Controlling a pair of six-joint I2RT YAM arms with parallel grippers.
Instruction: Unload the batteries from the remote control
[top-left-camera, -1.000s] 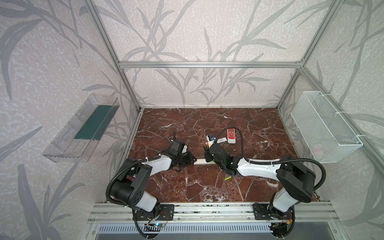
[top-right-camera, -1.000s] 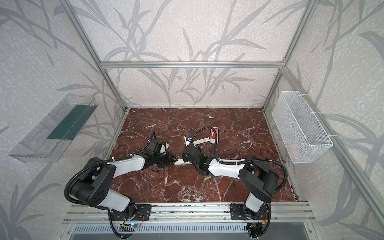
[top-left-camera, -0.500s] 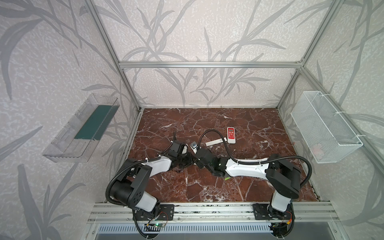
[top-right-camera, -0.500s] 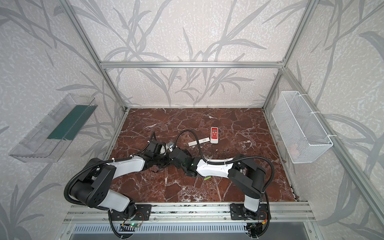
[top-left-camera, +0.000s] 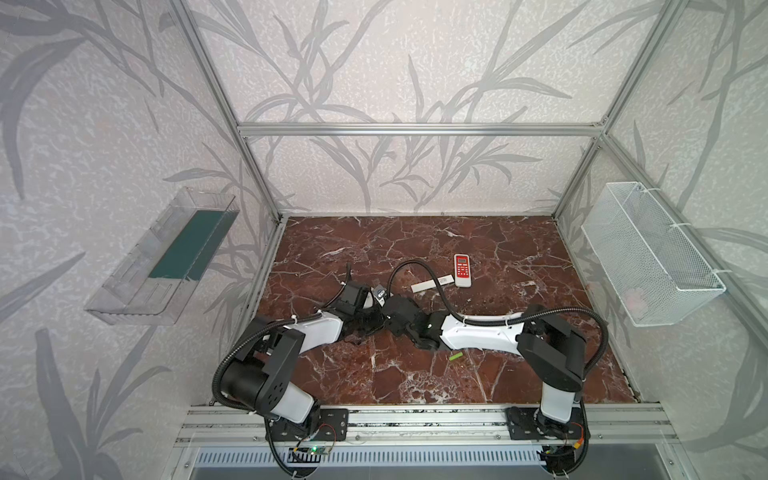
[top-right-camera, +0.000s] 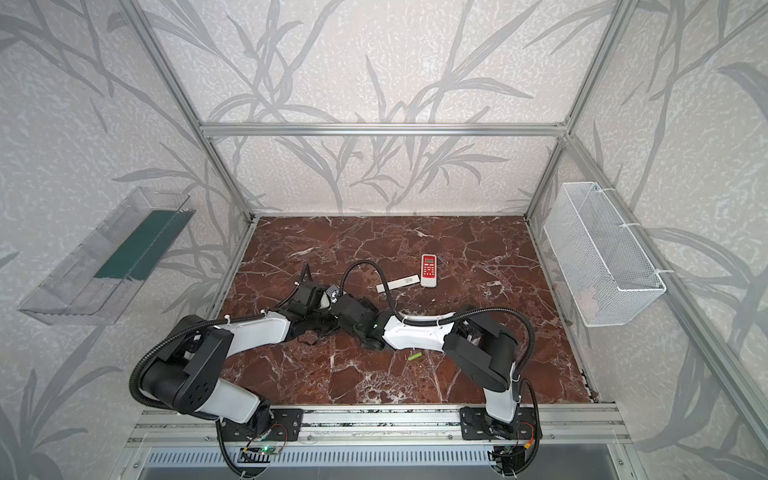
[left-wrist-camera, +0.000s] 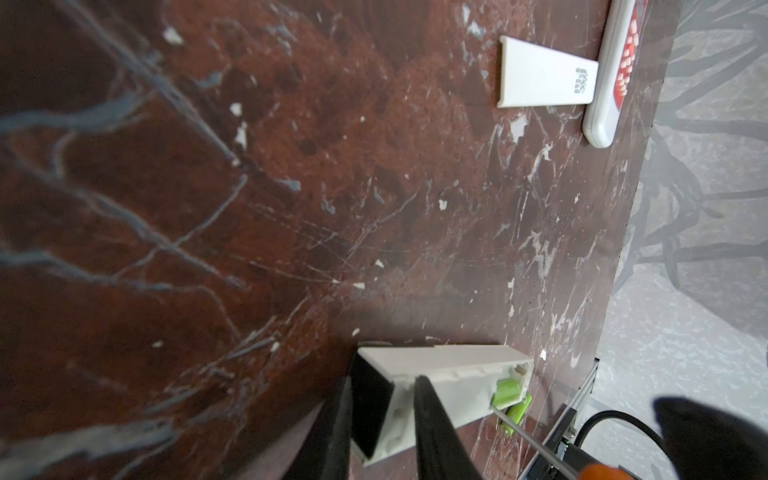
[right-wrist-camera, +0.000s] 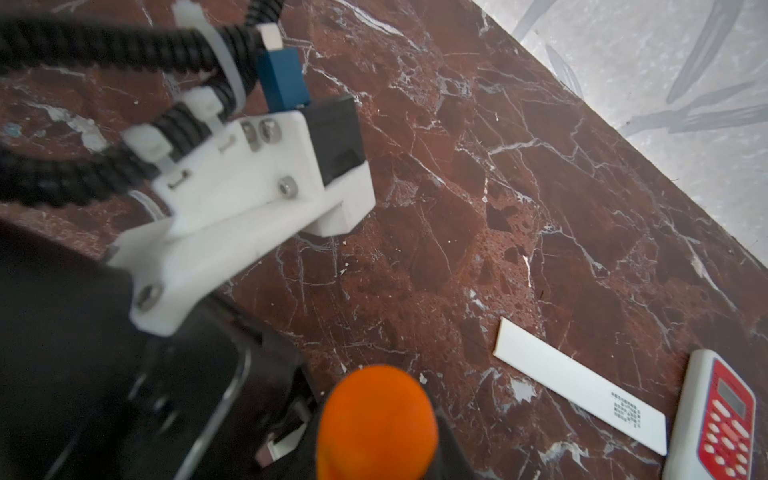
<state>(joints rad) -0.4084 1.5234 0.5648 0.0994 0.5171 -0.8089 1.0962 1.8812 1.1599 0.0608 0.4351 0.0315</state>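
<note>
Left hand (left-wrist-camera: 395, 409) pinches the white remote (left-wrist-camera: 449, 370); right hand (right-wrist-camera: 378, 461), closed on the orange screwdriver (right-wrist-camera: 376, 407), sets its tip against a green battery (left-wrist-camera: 508, 392) in the open bay. Lever gently, remote steady. A second battery (top-left-camera: 456, 356) lies loose on the desk (top-left-camera: 415, 382).

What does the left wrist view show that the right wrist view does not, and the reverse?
Only the left wrist view: the white remote, held in the left gripper, with green batteries exposed and the thin shaft of the tool reaching them. Only the right wrist view: the left arm's white camera mount. Both: the white cover, the red remote and the tool's orange handle.
</note>
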